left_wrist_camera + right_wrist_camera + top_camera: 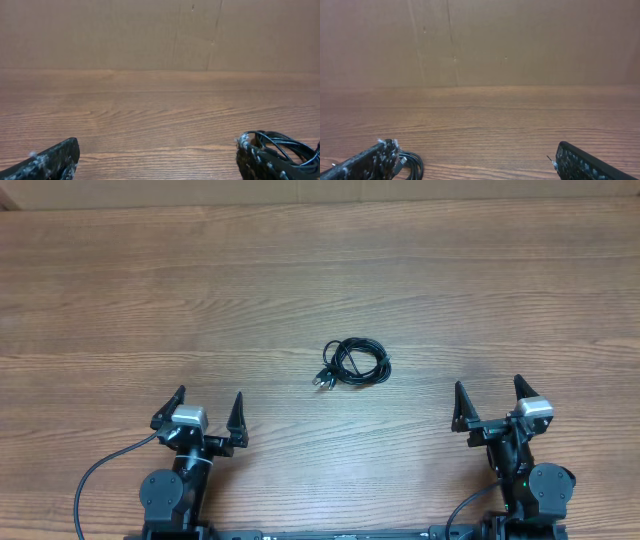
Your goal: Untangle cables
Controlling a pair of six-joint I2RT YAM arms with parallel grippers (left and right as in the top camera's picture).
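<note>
The cables [355,363] lie as one small tangled black bundle near the middle of the wooden table, with plug ends poking out at its left. My left gripper [209,404] sits open near the front left, well short of the bundle. My right gripper [489,391] sits open at the front right, also apart from it. In the left wrist view the cables [285,142] peek out behind my right fingertip [250,155]. In the right wrist view the cables [410,162] show beside my left fingertip [382,155]. Nothing lies between either pair of jaws.
A brown cardboard wall [160,35] stands along the table's far edge. Thick black arm wires [95,480] loop beside the left arm's base at the front.
</note>
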